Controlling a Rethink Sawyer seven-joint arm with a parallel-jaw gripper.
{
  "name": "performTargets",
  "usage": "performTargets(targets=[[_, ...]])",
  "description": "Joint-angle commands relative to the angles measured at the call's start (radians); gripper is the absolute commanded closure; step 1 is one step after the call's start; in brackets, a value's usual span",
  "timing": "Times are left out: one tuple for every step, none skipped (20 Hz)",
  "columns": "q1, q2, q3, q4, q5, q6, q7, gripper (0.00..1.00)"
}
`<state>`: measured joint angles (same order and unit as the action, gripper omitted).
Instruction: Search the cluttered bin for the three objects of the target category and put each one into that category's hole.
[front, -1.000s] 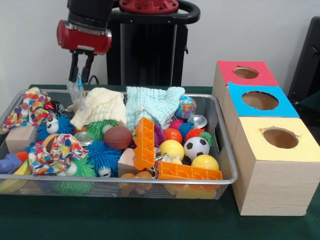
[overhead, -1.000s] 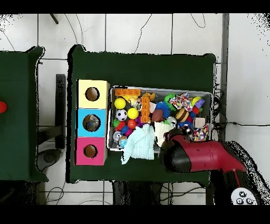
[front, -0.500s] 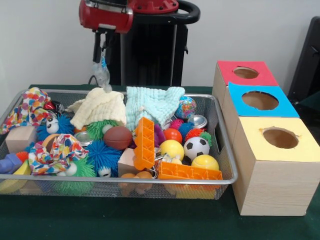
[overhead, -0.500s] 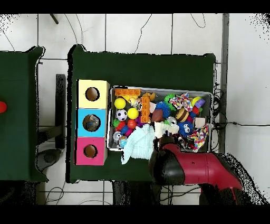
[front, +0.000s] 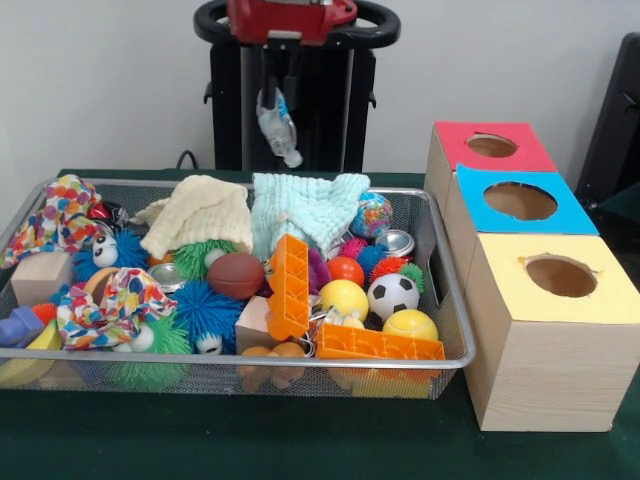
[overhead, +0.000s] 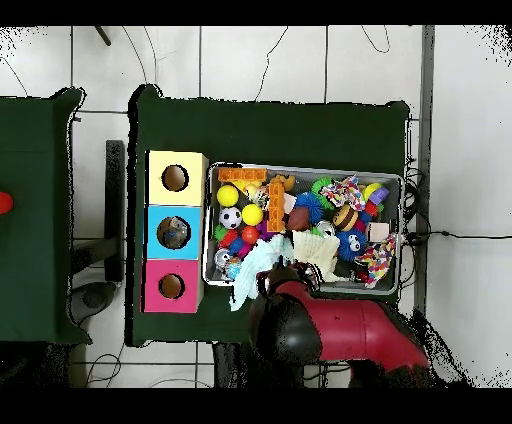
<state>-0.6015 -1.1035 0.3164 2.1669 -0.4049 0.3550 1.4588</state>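
Note:
My gripper (front: 279, 92) hangs high over the back part of the wire mesh bin (front: 250, 362), in front of the black pedestal. It is shut on a wrinkly see-through plastic piece (front: 280, 126) that dangles below it, clear of the toys. The blue-topped box's hole (front: 520, 200) lies to the right, between the red-topped and yellow-topped boxes. In the overhead view the red arm (overhead: 345, 330) covers the gripper at the bin's (overhead: 305, 168) lower edge. Something pale glints inside the blue box's hole (overhead: 174, 233). I make out no other plastic piece in the bin.
The bin holds cream (front: 200, 212) and mint (front: 308, 208) cloths at the back, orange bricks (front: 288, 285), balls, spiky toys, metal tins (front: 398, 242) and wooden blocks. The red-topped (front: 492, 146) and yellow-topped (front: 560, 276) boxes flank the blue one. The pedestal (front: 295, 110) stands behind the bin.
The gripper has risen and moved right in the front view, from over the bin's back left to over its back middle, carrying the plastic piece.

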Motion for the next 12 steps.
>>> performTargets(targets=[[0.088, -0.041, 0.078, 0.065, 0.099, 0.134, 0.091, 1.00], [0.105, -0.044, 0.070, 0.063, 0.106, 0.136, 0.103, 1.00], [0.143, -0.051, 0.056, 0.057, 0.113, 0.143, 0.127, 1.00], [0.162, -0.052, 0.047, 0.054, 0.120, 0.141, 0.138, 1.00], [0.202, -0.058, 0.034, 0.047, 0.129, 0.148, 0.163, 1.00], [0.220, -0.059, 0.026, 0.043, 0.137, 0.146, 0.174, 1.00], [0.259, -0.065, 0.012, 0.042, 0.147, 0.149, 0.199, 1.00], [0.279, -0.067, 0.003, 0.037, 0.155, 0.151, 0.209, 1.00], [0.318, -0.070, -0.011, 0.024, 0.164, 0.162, 0.233, 1.00], [0.340, -0.071, -0.021, 0.014, 0.171, 0.171, 0.242, 1.00], [0.367, -0.070, -0.036, 0.001, 0.176, 0.181, 0.257, 1.00], [0.388, -0.069, -0.048, -0.010, 0.183, 0.191, 0.265, 1.00]])
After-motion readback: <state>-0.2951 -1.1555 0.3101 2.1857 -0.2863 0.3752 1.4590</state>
